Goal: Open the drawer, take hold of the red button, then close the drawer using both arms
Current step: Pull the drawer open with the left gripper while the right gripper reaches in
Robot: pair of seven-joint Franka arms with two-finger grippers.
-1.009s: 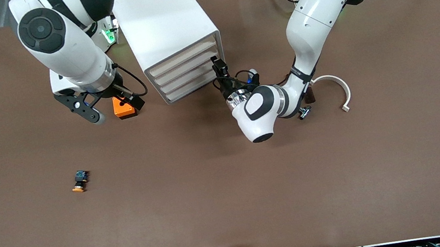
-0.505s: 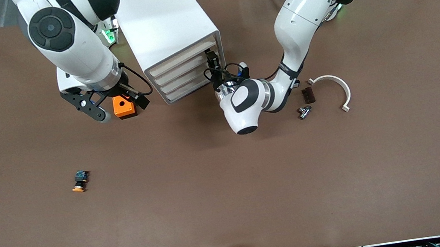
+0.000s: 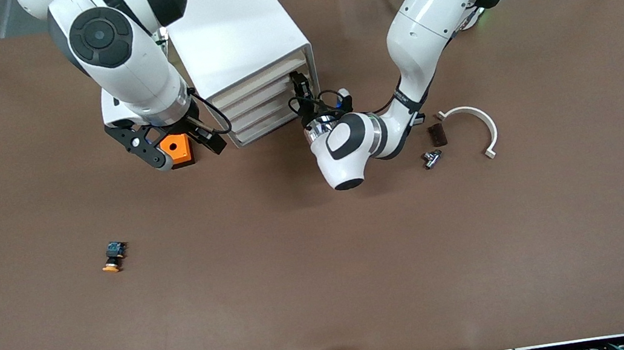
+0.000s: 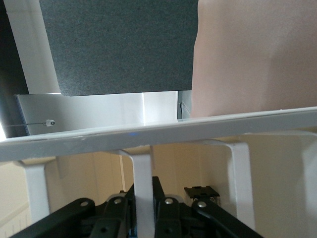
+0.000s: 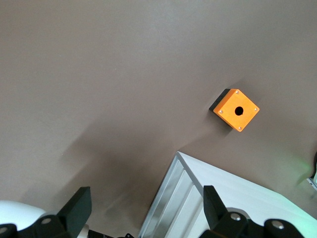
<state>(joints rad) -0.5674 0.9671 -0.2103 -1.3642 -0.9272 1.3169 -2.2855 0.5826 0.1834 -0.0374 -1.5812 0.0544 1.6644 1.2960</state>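
The white cabinet [image 3: 233,27] stands near the robots' bases, and its uppermost drawer [image 3: 257,87] looks pushed in. My left gripper [image 3: 300,84] is at that drawer's front, at the end toward the left arm. In the left wrist view the left gripper [image 4: 142,197] is shut on a white upright handle bar [image 4: 142,171] of the drawer [image 4: 190,166], just under the cabinet's top edge. My right gripper [image 3: 185,151] hangs open over the orange cube [image 3: 180,146], beside the cabinet. The right wrist view shows the right gripper [image 5: 146,210] with nothing between its fingers. The button is hidden.
An orange-capped twin button [image 3: 112,258] lies nearer the front camera, toward the right arm's end. A white curved piece [image 3: 471,116], a dark brown block [image 3: 436,134] and a small metal part [image 3: 432,158] lie toward the left arm's end. The orange cube [image 5: 237,110] has a hole.
My left gripper moved up to the top drawer's front and shut on its handle bar. The right arm shifted toward the cabinet, coming over the orange cube, still open.
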